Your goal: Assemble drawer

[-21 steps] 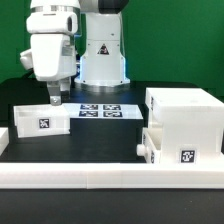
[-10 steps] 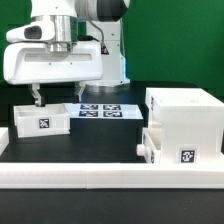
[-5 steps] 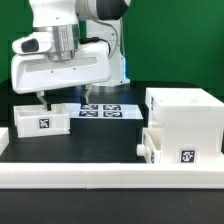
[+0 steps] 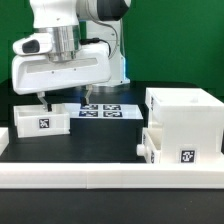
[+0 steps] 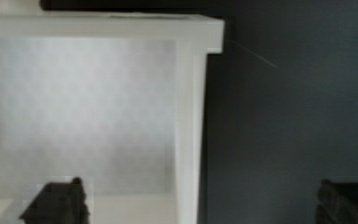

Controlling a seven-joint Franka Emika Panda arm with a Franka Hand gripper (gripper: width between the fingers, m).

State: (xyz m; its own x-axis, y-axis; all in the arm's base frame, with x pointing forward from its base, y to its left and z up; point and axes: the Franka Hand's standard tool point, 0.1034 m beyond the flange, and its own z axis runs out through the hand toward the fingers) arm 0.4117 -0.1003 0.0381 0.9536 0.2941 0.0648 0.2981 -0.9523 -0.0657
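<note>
A loose white drawer tray with a square tag lies at the exterior view's left. My gripper hangs just above its right edge, jaws wide apart and empty. In the wrist view my gripper straddles one tray wall: one dark fingertip is over the tray's inside, the other is over the black table. The tall white housing stands at the right, with a second tagged tray in its lower slot, knob pointing left.
The marker board lies flat behind the loose tray, under the arm. A long white border rail runs along the front of the black table. The robot base stands at the back.
Over two seconds the hand turned broadside and shifted slightly right over the loose tray, its fingers now spread. Only the hand has moved in the last half second.
</note>
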